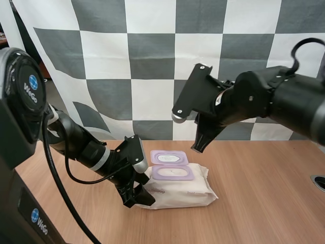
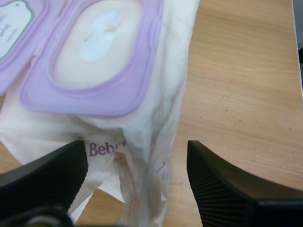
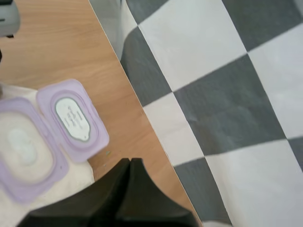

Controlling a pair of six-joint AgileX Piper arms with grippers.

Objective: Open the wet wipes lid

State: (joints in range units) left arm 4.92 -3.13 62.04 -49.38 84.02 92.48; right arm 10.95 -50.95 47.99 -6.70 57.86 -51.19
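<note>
A white pack of wet wipes [image 1: 183, 190] lies on the wooden table [image 1: 264, 193]. Its purple lid [image 1: 169, 157] is flipped back and lies flat, so the oval opening [image 1: 172, 174] shows. My left gripper [image 1: 141, 193] is low at the pack's left end and open. Its fingers [image 2: 42, 175] straddle the crinkled end of the pack [image 2: 137, 137], just short of the purple frame [image 2: 99, 90]. My right gripper [image 1: 200, 142] hangs shut above the table behind the pack. Its joined tips [image 3: 130, 163] sit near the open lid [image 3: 73, 118].
Bare wooden table stretches to the right of the pack and in front of it. A round hole [image 1: 319, 182] sits at the table's right edge.
</note>
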